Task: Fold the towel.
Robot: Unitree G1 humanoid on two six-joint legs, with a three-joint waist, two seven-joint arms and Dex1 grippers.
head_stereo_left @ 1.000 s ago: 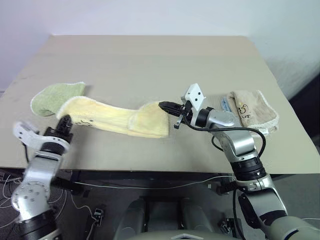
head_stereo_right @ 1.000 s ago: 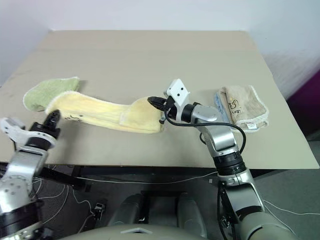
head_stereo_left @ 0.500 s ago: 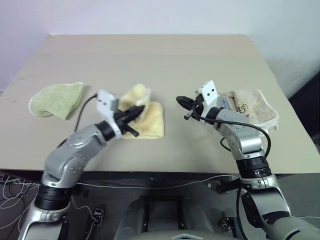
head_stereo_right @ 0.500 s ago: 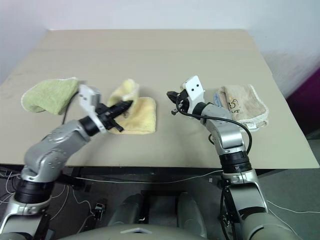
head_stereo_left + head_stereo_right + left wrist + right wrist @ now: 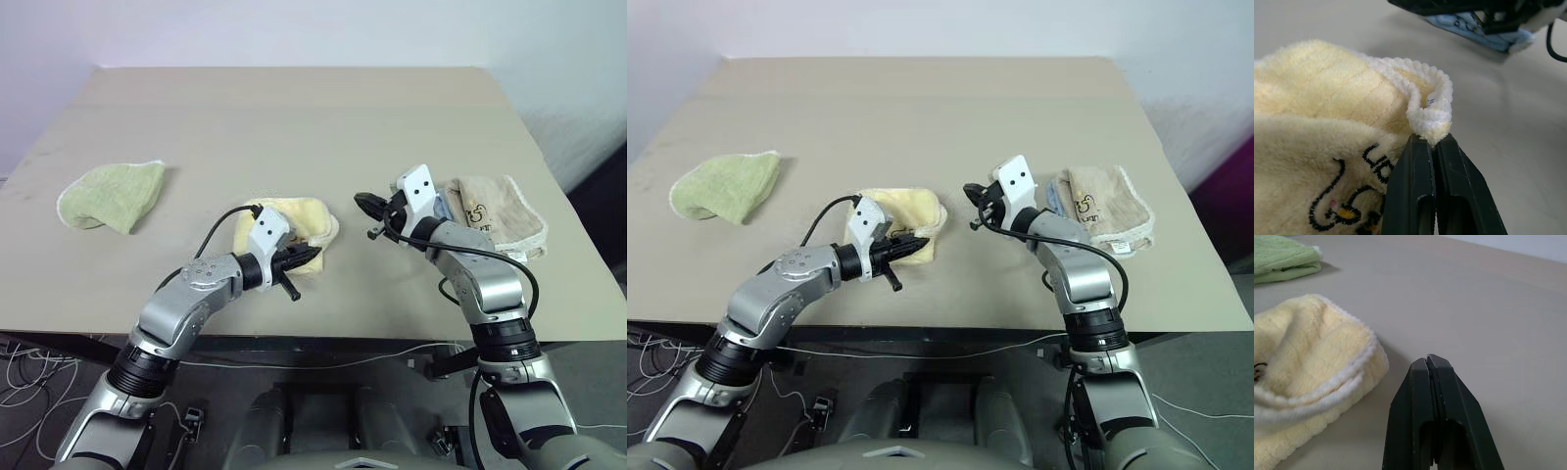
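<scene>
The pale yellow towel [image 5: 294, 217] lies bunched in a folded heap near the table's front middle, its dark printed mark showing in the left wrist view. My left gripper [image 5: 1431, 139] is shut on the towel's whitish hem corner [image 5: 1432, 110] at the heap's front right side, and shows from above as the left gripper [image 5: 310, 257]. My right gripper [image 5: 361, 201] hovers just right of the towel, shut and empty, apart from the cloth; its wrist view shows the right gripper [image 5: 1427, 360] facing the towel [image 5: 1308, 357].
A light green cloth [image 5: 110, 194] lies at the table's left. A beige folded cloth [image 5: 495, 211] with a blue item [image 5: 441, 204] beside it sits behind my right arm. The tan table [image 5: 294, 108] stretches bare toward the back.
My left gripper swept right with the towel's left end, folding the long strip into a compact heap. My right gripper left the towel's right end and drew back to the right.
</scene>
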